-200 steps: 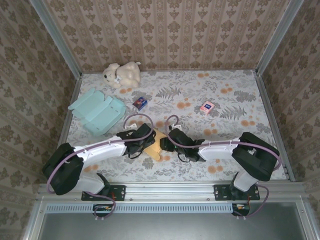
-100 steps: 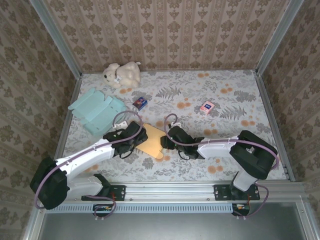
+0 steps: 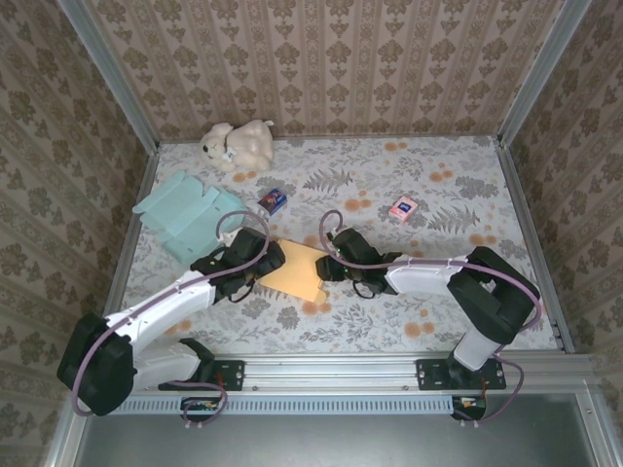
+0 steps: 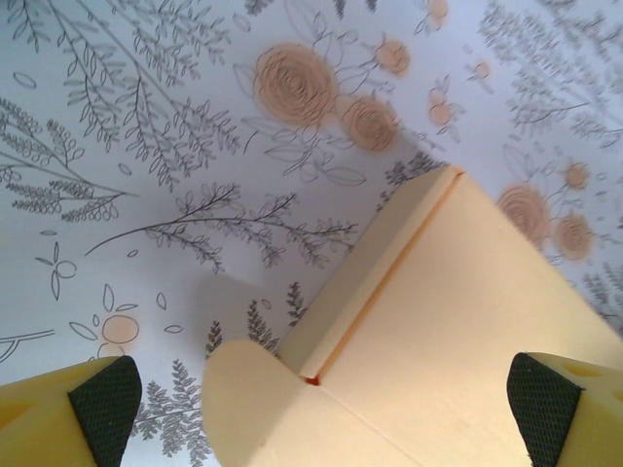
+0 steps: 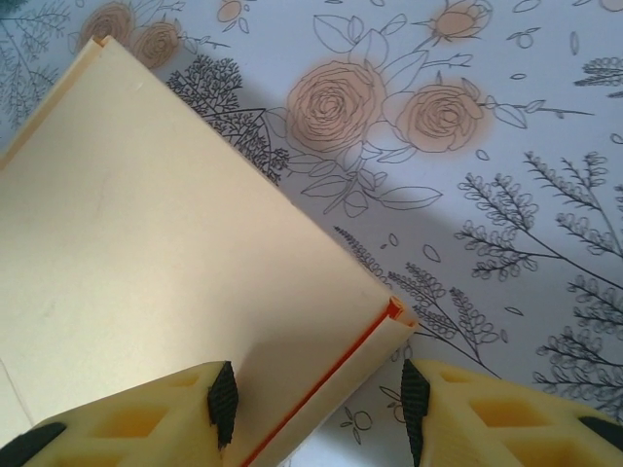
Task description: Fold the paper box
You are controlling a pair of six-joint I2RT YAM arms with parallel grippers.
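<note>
The paper box (image 3: 292,270) is a pale orange cardboard piece lying on the flowered table between both arms. My left gripper (image 3: 261,265) sits at its left edge. In the left wrist view that gripper (image 4: 321,404) is wide open, with a rounded flap (image 4: 243,389) and a raised side wall of the box (image 4: 467,321) between its fingers, touching neither pad. My right gripper (image 3: 326,268) is at the box's right edge. In the right wrist view it (image 5: 316,404) stands part open astride the folded edge of the box (image 5: 165,224), with a gap at the right pad (image 5: 414,409).
A flat teal carton (image 3: 190,216) lies at the left, a plush toy (image 3: 237,144) at the back left. A small blue box (image 3: 274,200) and a pink box (image 3: 402,207) lie beyond the arms. Patterned walls enclose the table.
My left gripper has opened wide and drawn back to the left, off the box. The box and my right gripper have shifted slightly away from the near edge.
</note>
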